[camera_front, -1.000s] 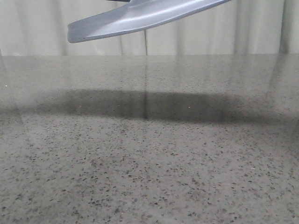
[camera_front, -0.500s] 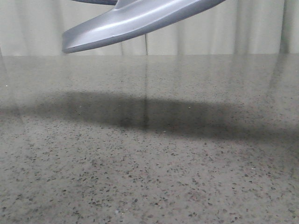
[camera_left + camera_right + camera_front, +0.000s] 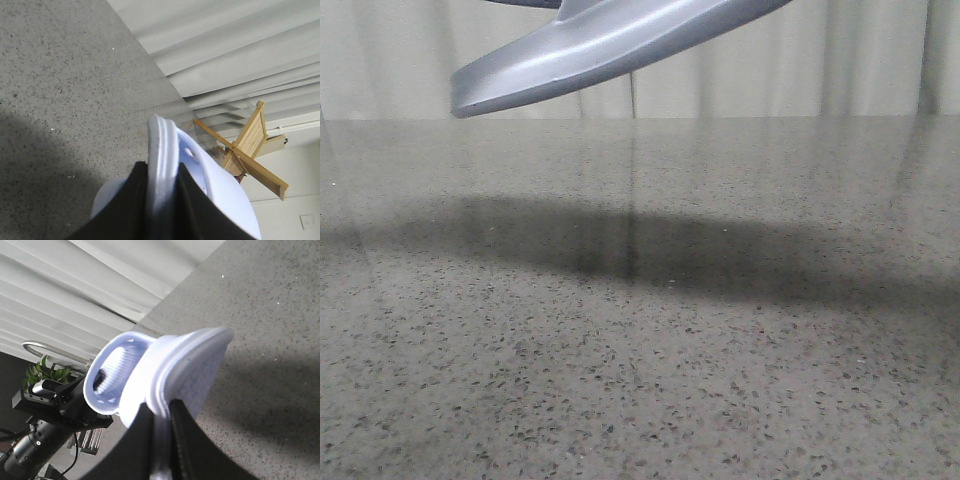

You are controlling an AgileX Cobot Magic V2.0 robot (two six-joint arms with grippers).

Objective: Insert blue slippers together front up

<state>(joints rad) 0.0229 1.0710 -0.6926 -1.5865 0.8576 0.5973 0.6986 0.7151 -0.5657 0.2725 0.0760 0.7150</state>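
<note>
While both arms hang above the speckled grey stone counter (image 3: 640, 360), each end effector is clamped on a pale blue-white moulded foam slipper. The left end effector (image 3: 161, 192) has its two black fingers (image 3: 131, 205) pressed against either side of a thin sole edge of its slipper (image 3: 165, 155), with almost no gap left between them. The right end effector (image 3: 161, 427) pinches the rim of the other slipper (image 3: 165, 370) the same way (its smooth surfaces face the camera). From the front, one slipper (image 3: 610, 45) shows along the top edge, tilted and well clear of the counter, casting a broad shadow (image 3: 660, 250). Pleated pale curtains (image 3: 860, 60) hang behind.
</note>
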